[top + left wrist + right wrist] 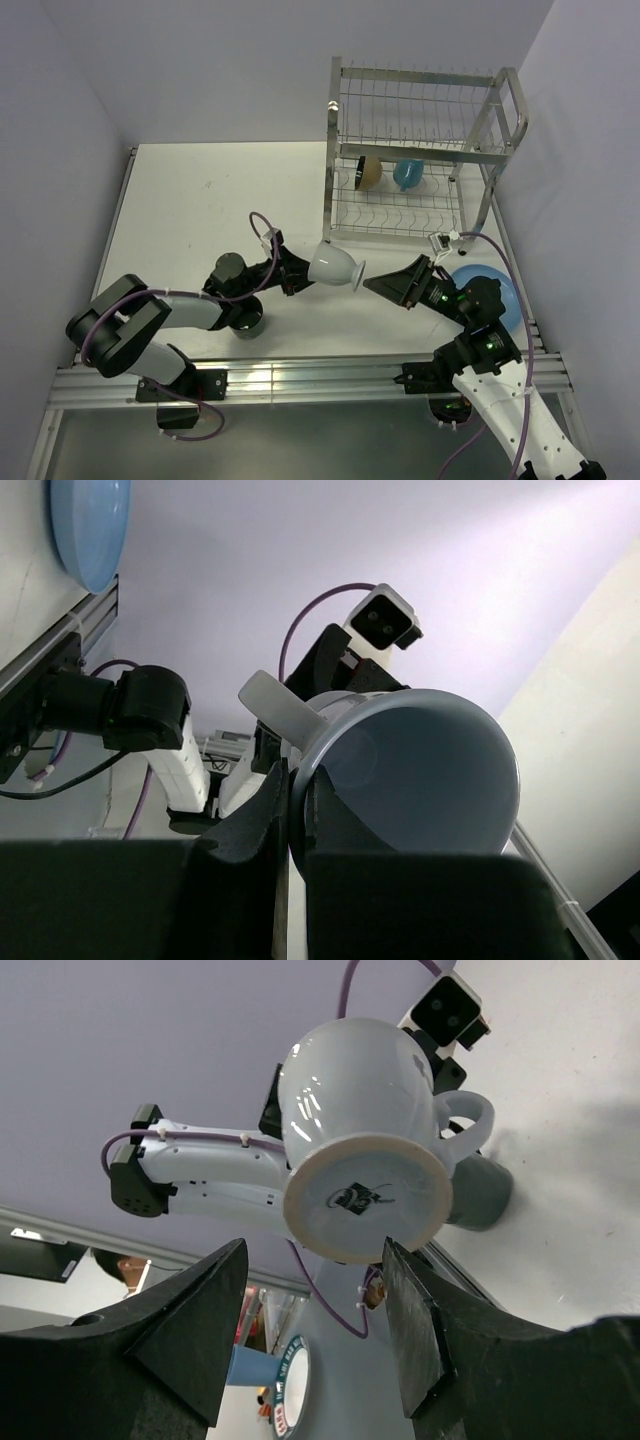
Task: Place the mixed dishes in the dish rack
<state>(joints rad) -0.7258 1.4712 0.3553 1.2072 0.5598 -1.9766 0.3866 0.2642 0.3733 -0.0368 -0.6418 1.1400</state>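
My left gripper [300, 272] is shut on the rim of the white mug [337, 267] and holds it sideways above the table, foot toward the right arm. The left wrist view shows the rim pinched between the jaws [296, 810]. My right gripper [372, 283] is open, its jaws pointing at the mug's foot [365, 1198] without touching it. The dark grey-black mug [243, 318] stands on the table under the left arm. The light blue plate [492, 291] lies under the right arm. The tan bowl [369, 172] and light blue mug [408, 174] sit in the dish rack [420, 150].
The rack stands at the far right of the white table [190, 220]. Walls close in on the left and right. A metal rail [300, 380] runs along the near edge.
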